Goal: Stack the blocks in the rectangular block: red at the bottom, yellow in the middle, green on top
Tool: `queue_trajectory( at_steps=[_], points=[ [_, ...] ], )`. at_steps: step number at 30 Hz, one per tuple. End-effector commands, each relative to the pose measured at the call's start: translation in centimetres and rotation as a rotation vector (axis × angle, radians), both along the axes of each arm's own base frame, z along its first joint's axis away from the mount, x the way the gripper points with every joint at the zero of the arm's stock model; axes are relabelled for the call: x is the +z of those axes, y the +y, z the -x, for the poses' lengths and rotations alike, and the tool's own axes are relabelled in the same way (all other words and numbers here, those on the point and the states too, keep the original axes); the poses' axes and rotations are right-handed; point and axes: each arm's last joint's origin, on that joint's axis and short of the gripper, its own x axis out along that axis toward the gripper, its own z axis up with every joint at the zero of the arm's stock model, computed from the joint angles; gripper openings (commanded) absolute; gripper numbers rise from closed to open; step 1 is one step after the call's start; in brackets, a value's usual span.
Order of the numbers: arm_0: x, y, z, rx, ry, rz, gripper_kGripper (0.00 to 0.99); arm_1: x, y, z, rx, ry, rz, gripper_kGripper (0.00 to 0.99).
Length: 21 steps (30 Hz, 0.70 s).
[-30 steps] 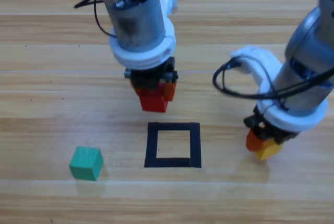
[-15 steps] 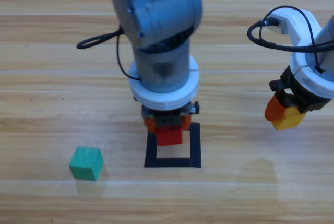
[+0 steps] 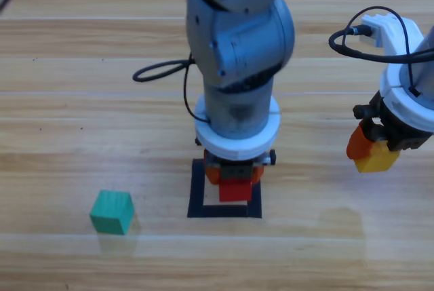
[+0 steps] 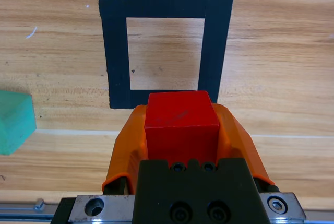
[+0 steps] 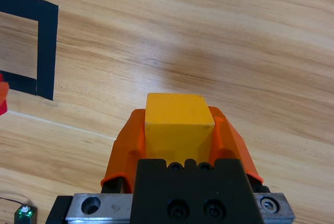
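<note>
Left gripper [image 4: 180,125] clamped on red cube [image 3: 235,190], jaws tight on both its sides, cube hanging over the black tape square [image 3: 198,189]. In the left wrist view the square's hollow sits just ahead of the cube. Green cube [image 3: 112,211] on the table off to its left, well apart. Right gripper [image 5: 177,130] clamped on yellow cube [image 3: 377,159], held clear of the table, well right of the square.
</note>
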Motion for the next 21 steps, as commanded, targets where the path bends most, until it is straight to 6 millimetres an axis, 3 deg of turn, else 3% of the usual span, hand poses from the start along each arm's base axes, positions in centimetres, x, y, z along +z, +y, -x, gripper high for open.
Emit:
queue_trajectory(
  at_steps=[1, 21],
  points=[
    [-3.1, -0.5, -1.5, -0.028, 0.022, -0.041, 0.014, -1.5, -0.8, -0.3, -0.050, 0.068, 0.013, 0.000],
    [-4.3, 1.3, -4.7, -0.038, 0.044, -0.015, 0.014, -1.9, -0.4, -0.7, -0.050, 0.081, 0.012, 0.000]
  ],
)
